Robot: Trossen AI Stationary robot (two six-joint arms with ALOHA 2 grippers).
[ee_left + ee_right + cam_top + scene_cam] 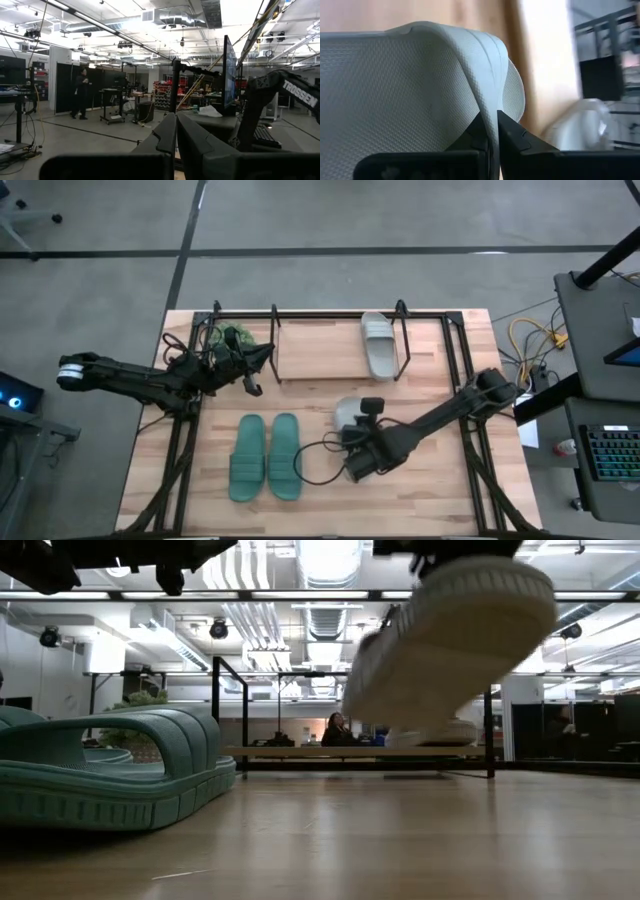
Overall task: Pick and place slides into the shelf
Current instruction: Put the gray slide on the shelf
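Light wooden table fills the scene from above, with grey floor around it and a ceiling of ducts and lamps beyond. Near its middle the right gripper has its fingers pressed onto the strap of a pale grey slide, which sits just ahead of the fingertips; from table height its sole hangs tilted, clear of the wood. Well beyond this gripper stands the shelf, and the second pale slide lies in it, toward the end on the gripper's right. Just beside the gripper, on its left, the teal pair lies flat on the table, side by side. The left gripper waits by the shelf's other end, close to the potted plant, its fingers pressed together on nothing.
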